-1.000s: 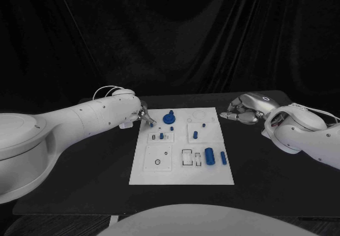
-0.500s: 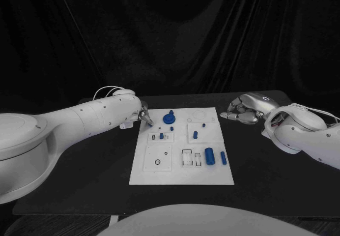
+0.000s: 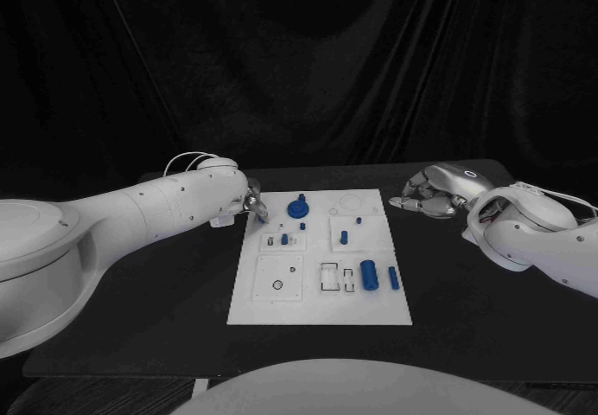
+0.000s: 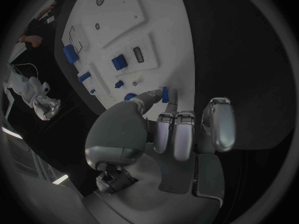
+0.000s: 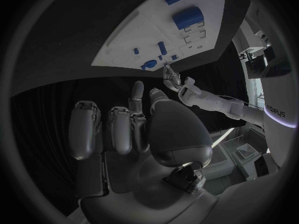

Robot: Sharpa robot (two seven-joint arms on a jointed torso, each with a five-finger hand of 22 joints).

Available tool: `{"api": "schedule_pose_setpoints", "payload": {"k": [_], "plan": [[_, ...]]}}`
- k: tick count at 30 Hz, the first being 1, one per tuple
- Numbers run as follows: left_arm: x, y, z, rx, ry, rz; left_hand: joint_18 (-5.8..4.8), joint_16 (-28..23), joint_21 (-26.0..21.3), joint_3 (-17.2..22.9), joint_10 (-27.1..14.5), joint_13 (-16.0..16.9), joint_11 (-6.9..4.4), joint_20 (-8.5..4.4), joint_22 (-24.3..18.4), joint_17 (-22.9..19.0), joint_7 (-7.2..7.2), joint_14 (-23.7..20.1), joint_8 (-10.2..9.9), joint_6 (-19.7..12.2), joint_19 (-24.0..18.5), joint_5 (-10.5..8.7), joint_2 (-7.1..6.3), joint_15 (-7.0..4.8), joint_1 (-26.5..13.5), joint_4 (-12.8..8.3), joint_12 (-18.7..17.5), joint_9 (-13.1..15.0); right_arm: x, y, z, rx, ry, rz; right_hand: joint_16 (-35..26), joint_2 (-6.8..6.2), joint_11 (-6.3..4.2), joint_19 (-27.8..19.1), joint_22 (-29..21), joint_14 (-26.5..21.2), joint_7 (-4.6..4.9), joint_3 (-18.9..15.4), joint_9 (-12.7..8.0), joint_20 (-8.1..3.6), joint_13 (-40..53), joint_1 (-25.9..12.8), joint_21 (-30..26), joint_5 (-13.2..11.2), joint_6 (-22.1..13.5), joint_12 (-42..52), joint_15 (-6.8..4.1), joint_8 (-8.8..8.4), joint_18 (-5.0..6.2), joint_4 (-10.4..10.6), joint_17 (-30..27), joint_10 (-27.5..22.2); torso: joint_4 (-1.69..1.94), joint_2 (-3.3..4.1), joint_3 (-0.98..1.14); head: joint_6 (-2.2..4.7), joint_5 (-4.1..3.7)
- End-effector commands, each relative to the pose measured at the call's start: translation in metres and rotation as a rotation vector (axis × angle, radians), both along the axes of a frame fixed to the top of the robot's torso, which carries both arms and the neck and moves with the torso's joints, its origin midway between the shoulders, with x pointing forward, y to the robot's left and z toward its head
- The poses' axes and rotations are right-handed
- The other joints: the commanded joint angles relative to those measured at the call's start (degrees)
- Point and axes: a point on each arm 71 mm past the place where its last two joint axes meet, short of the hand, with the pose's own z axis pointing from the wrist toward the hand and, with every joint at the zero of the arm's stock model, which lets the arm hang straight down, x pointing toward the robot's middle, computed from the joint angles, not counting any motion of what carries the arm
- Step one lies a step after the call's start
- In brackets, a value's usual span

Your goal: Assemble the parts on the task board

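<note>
The white task board lies in the middle of the black table. My left hand hovers at the board's far left corner and pinches a small blue peg between thumb and a finger, just above the board. A blue round knob part stands beside it. Small blue pegs stand in the middle blocks, and a thick blue cylinder and a slim one lie at the right. My right hand hangs off the board's far right corner, its fingers curled in on nothing.
The board's near part carries a white block with a ring mark and open rectangular slots. Bare black table lies left, right and in front of the board. Dark curtains close off the back.
</note>
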Motion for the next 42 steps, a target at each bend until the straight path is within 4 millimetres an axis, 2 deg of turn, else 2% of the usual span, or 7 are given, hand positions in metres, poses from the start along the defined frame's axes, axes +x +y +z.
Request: {"api": "schedule_pose_setpoints", "payload": {"k": [1,7,15,23,32,42], "plan": [[-0.002,0.001,0.0,-0.001,-0.018,0.012,0.63,0.2,0.5,3.4,6.1,15.1,-0.58,-0.35,10.8,15.1,-0.74,6.0,0.6,1.5,0.5,1.23,-0.29,-0.4,-1.3,-1.9,0.2,0.6,0.0,-0.002,0.0,0.0,-0.002,-0.028,-0.2,0.54,0.43,1.7,11.3,3.9,-0.06,0.4,-0.1,0.44,15.1,0.2,-0.2,-0.2,0.4,0.2,0.35,-0.26,0.56,0.0,3.1,6.0,-0.01,-0.01,-0.01,0.0,-0.02],[-0.01,0.007,0.004,0.022,-0.014,0.034,0.57,0.2,0.9,5.6,6.1,15.1,-0.93,-0.7,10.9,15.1,-1.04,6.0,1.6,2.0,0.9,2.64,-0.91,-0.72,-2.9,-2.7,0.2,1.7,0.0,-0.003,-0.001,-0.003,0.002,-0.032,-0.3,0.67,0.42,1.6,11.3,3.9,-0.06,0.5,-0.1,0.45,15.1,0.3,-0.3,-0.3,0.5,0.2,0.35,-0.34,0.59,0.0,3.1,6.0,0.01,-0.02,0.0,0.0,-0.08],[-0.02,0.01,0.022,0.046,-0.014,0.04,0.51,0.2,1.2,6.2,6.1,15.1,-1.11,-0.91,11.0,15.1,-1.18,6.0,1.9,1.8,1.2,2.47,-1.52,-0.93,-4.3,-2.9,0.2,2.2,0.0,-0.003,-0.003,-0.006,0.009,-0.033,-0.3,0.69,0.42,1.6,11.2,3.9,-0.07,0.6,-0.1,0.45,15.1,0.4,-0.3,-0.3,0.5,0.2,0.34,-0.37,0.6,0.0,3.0,6.0,0.04,-0.05,0.01,0.0,0.15],[-0.033,0.009,0.035,0.014,-0.07,0.05,0.29,0.2,2.0,6.9,6.1,15.1,-1.26,-1.15,11.2,15.1,-1.24,6.0,2.2,1.2,2.1,2.95,-1.05,-1.15,-6.5,-2.5,0.2,2.8,-0.001,-0.003,-0.003,-0.001,0.013,-0.032,-0.3,0.69,0.41,1.6,11.2,3.9,-0.09,0.7,-0.1,0.45,15.1,0.6,-0.4,-0.3,0.6,0.2,0.34,-0.43,0.6,-0.1,3.0,6.0,0.01,-0.12,0.06,0.0,0.02],[-0.045,0.004,0.036,-0.015,-0.084,0.037,0.28,0.2,2.0,6.4,6.1,15.1,-1.34,-1.26,11.2,15.1,-1.35,6.0,2.4,1.3,2.2,2.92,-0.89,-1.26,-7.9,-1.8,0.2,3.0,-0.003,-0.004,-0.006,0.0,0.023,-0.034,-0.3,0.68,0.4,1.6,11.2,3.9,-0.09,0.7,-0.1,0.45,15.1,0.7,-0.4,-0.3,0.6,0.2,0.34,-0.49,0.62,-0.1,3.0,6.0,0.0,-0.13,0.06,0.0,0.09],[-0.054,-0.002,0.026,-0.038,-0.086,0.035,0.28,0.2,2.0,6.4,6.1,15.1,-1.37,-1.29,11.2,15.1,-1.39,6.0,2.5,1.4,2.2,2.97,-0.74,-1.28,-8.3,-1.6,0.2,3.1,-0.003,-0.004,-0.006,0.0,0.028,-0.036,-0.3,0.67,0.41,1.6,11.2,3.9,-0.09,0.7,-0.1,0.45,15.1,0.7,-0.5,-0.3,0.6,0.2,0.34,-0.5,0.62,-0.1,3.0,6.0,0.01,-0.04,0.0,0.0,0.2]]}}
